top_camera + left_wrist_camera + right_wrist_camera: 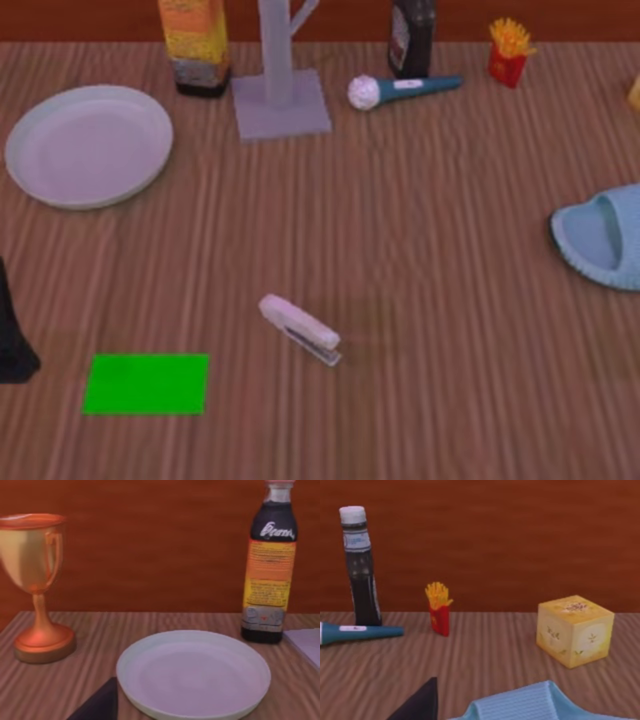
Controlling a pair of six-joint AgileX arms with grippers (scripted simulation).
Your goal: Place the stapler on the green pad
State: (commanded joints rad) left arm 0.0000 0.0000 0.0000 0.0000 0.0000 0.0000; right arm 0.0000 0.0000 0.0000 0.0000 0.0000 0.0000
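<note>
The pale pink-white stapler (300,328) lies flat on the wooden table, a little in front of the middle, angled with its rounded end toward the back left. The bright green pad (146,383) lies flat to its left, near the front, a short gap away from it. My left gripper (12,345) is parked at the table's left edge, just left of the pad and holding nothing. My right gripper (420,705) is out of the top view; only a dark corner of it shows in its own wrist view. Neither wrist view shows the stapler or the pad.
At the back stand a round white plate (88,145), an orange-labelled bottle (195,45), a grey stand (280,100), a teal-handled microphone (400,90), a dark bottle (412,38) and a fries box (510,50). A blue slipper (605,235) lies at the right. A gold trophy (37,580) and a yellow box (575,630) also show.
</note>
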